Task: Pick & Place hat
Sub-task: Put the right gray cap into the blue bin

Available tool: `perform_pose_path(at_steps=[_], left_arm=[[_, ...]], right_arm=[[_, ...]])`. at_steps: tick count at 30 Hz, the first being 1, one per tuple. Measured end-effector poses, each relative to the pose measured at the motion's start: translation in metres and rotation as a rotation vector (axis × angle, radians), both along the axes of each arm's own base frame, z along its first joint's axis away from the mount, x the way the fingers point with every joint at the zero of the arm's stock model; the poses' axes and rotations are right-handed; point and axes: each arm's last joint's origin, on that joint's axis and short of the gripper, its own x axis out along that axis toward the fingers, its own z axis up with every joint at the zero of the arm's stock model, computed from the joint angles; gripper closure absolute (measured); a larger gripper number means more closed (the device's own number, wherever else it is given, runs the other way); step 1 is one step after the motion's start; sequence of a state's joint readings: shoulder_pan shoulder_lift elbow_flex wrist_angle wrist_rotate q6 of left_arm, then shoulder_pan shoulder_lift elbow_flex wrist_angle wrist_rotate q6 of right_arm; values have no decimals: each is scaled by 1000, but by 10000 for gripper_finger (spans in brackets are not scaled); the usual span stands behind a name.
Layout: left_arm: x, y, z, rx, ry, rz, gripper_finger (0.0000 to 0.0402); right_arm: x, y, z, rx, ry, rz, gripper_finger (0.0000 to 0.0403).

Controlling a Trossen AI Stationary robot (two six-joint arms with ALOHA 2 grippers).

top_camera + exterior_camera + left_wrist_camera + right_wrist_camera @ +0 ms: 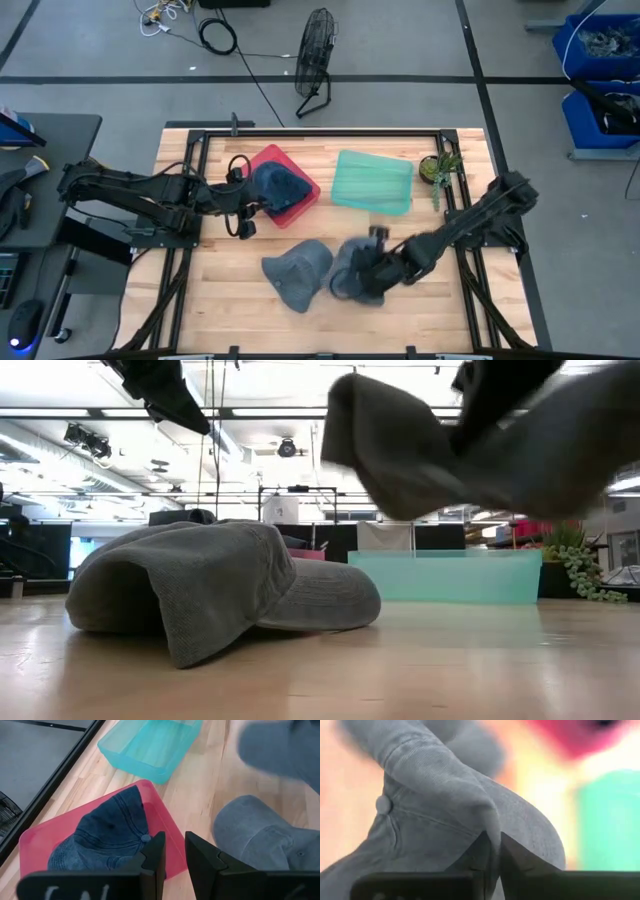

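Two grey caps show. One grey cap (298,272) (215,585) (260,832) lies on the table near its near edge, resting on its brim and crown rim. The other grey cap (352,270) (470,445) (455,805) is in my right gripper (372,268) (495,851), which is shut on it. A blue denim cap (280,184) (107,837) lies in the red tray (300,170) (165,815). My left gripper (243,214) (173,855) hovers at the red tray's near edge, fingers close together, holding nothing. My right gripper pinches a raised fold of the grey cap's crown cloth (487,827) between its two fingers, a little way from the top button (383,804). The cap is lifted clear of the table and hangs below the fingers in the low view.
A teal tray (372,182) (450,575) (150,745) sits toward the table's far edge, right of the red tray. A small potted plant (440,170) (580,565) stands near the far right corner. Bare wood lies along the near edge.
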State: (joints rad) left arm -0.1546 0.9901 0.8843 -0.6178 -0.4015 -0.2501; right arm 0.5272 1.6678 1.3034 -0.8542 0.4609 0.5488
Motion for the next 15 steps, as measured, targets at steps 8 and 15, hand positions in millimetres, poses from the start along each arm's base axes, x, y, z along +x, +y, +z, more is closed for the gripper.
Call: perform_pose_path(at_steps=[8, 15], left_arm=[[0, 0, 0, 0, -1, 0, 324], [0, 0, 0, 0, -1, 0, 324]], right_arm=[[-47, -77, 62, -171, -208, -589, 392], [-56, -130, 71, -128, -279, -987, 377]])
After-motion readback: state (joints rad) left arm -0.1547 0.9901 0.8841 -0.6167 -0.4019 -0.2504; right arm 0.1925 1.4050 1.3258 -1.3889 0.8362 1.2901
